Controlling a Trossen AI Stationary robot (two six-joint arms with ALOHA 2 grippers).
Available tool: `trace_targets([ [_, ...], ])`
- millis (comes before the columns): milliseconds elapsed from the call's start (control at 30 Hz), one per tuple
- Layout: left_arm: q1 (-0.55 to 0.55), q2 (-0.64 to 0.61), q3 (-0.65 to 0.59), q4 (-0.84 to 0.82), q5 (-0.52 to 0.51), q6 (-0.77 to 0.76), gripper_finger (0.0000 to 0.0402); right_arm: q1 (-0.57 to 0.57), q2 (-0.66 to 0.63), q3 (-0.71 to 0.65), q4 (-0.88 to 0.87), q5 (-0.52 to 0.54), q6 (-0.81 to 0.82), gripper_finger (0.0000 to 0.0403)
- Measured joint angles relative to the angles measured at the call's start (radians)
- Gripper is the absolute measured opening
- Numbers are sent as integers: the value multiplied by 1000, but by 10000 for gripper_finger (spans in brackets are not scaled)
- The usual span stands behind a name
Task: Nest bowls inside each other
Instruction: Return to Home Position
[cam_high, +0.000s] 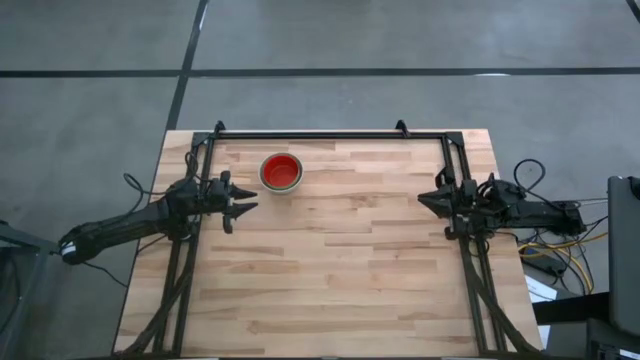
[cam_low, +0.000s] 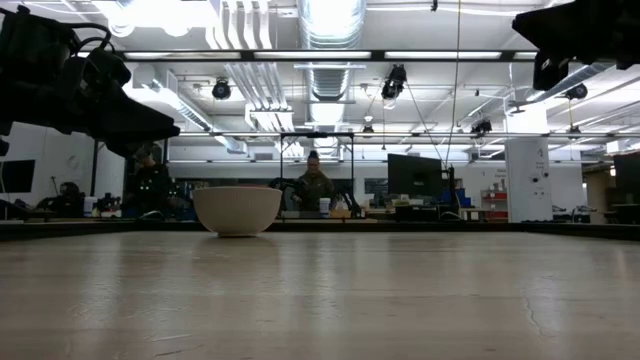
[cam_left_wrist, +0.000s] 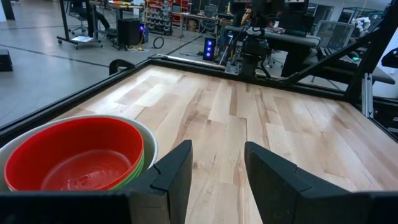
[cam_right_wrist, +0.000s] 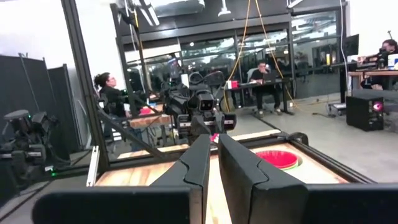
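Observation:
The bowls stand nested in one stack (cam_high: 281, 172) at the far left of the wooden table. A red bowl (cam_left_wrist: 74, 155) sits innermost, a green rim (cam_left_wrist: 138, 167) shows around it, and a pale bowl (cam_low: 237, 210) is outermost with its base on the table. My left gripper (cam_high: 245, 208) hovers open just near-left of the stack, pointing toward the table's right, with nothing between its fingers (cam_left_wrist: 177, 171). My right gripper (cam_high: 425, 197) hangs above the right edge, pointing left, fingers (cam_right_wrist: 199, 162) close together and empty.
A black metal frame (cam_high: 330, 133) runs along the far edge and both sides of the table. Bare wood (cam_high: 340, 270) fills the middle and the near half. People sit at desks in the room behind (cam_low: 314, 180).

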Motion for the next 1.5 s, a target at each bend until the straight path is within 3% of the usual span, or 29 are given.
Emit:
trace_targets([
  [1500,0,1,0,0,0,0,152,0,-28,-159,77,27,61,34],
])
